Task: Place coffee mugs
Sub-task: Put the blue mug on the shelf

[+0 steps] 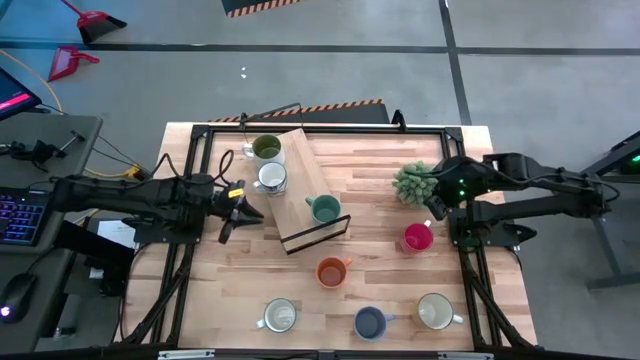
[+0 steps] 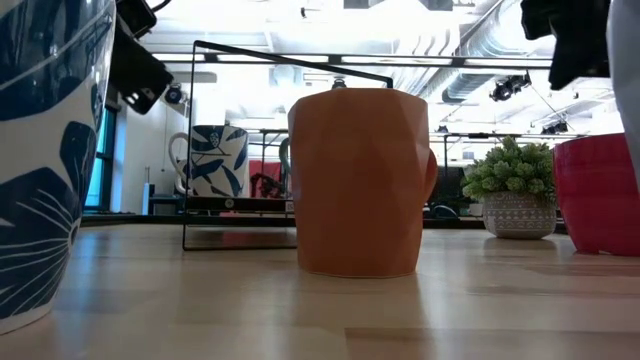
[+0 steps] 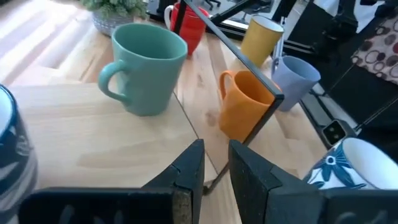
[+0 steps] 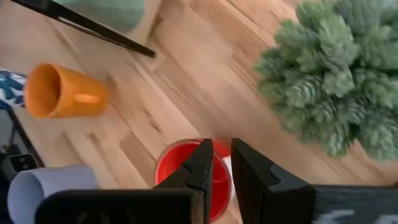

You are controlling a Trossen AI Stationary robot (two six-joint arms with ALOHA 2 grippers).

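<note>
A wooden rack board point(image 1: 300, 190) with a black wire frame carries an olive mug point(image 1: 265, 148), a white patterned mug point(image 1: 271, 177) and a teal mug point(image 3: 146, 65), each standing on its base. On the tabletop stand a red mug point(image 1: 418, 237), an orange mug point(image 2: 360, 180), a white patterned mug point(image 1: 279, 316), a blue mug point(image 1: 370, 322) and a cream mug point(image 1: 435, 311). My left gripper point(image 3: 216, 155) hovers at the rack's left edge, shut and empty. My right gripper point(image 4: 221, 155) points down above the red mug point(image 4: 186, 171), shut, holding nothing.
A spiky green potted plant point(image 1: 413, 183) stands right beside my right gripper, just behind the red mug. The rack's black wire frame point(image 3: 249, 68) runs between the teal mug and the orange mug. Bare wood lies at the table's middle right.
</note>
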